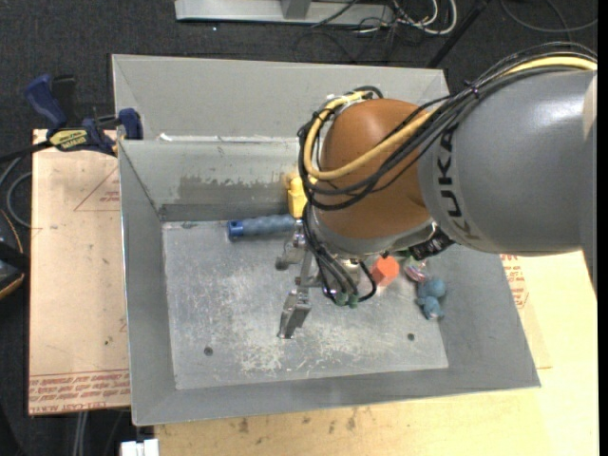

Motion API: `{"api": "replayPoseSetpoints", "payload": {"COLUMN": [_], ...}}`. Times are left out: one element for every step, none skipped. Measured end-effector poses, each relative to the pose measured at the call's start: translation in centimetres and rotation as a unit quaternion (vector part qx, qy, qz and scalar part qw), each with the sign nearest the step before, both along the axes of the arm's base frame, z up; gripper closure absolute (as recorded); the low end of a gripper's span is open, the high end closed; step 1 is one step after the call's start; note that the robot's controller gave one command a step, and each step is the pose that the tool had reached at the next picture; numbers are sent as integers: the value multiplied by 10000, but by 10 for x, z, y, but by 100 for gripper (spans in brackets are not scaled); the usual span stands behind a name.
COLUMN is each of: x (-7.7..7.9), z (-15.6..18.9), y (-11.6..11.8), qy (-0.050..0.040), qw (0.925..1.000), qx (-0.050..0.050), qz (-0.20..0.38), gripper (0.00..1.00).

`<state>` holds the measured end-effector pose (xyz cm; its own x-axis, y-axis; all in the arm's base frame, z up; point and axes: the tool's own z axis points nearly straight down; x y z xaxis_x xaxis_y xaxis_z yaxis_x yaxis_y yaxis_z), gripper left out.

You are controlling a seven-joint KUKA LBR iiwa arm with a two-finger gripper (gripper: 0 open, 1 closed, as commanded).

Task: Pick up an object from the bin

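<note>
My gripper hangs low over the middle of the bin floor, below the arm's orange cover. Its two fingers stand apart and open, one fingertip towards the front and the other towards the back, with bare floor between them. A blue cylinder-shaped pen lies just behind the gripper, near the back wall. Beside that pen's right end, a small yellow thing sits against the back wall, partly hidden by the cover.
To the right of the gripper lie an orange piece, a small pinkish thing and a grey-blue lumpy toy. The arm and its cables cover the bin's back right part.
</note>
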<state>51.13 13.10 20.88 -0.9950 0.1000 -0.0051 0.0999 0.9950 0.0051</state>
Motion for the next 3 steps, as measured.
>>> {"api": "replayPoseSetpoints", "payload": {"x": [89,-1,92], "z": [-71,-88,-14], "y": [18,-68,-55], "qy": [15,71,-34], "qw": [9961,9972,10000], "qx": [-22,-39,-11], "qz": [883,737,-65], "gripper": [0,0,0]}}
